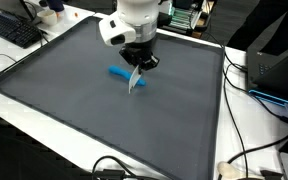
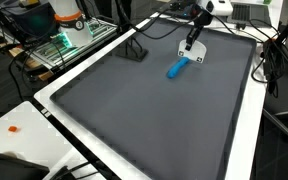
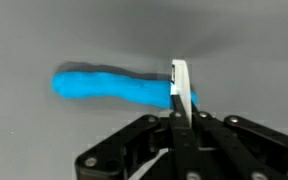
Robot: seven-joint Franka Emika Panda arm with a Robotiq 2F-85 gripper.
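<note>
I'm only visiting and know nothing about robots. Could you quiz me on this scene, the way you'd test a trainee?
1. True or false: the gripper stands wide open.
2. What colour is the long object in front of the gripper?
3. What do the jaws pinch? A) a cable B) a white scraper C) nothing

Key: 1 false; 2 blue; 3 B.

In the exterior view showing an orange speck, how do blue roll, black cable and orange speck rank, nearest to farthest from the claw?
1. Blue roll: on the mat, below the claw.
2. Black cable: at the mat's far edge.
3. Orange speck: on the white table, near corner.
</note>
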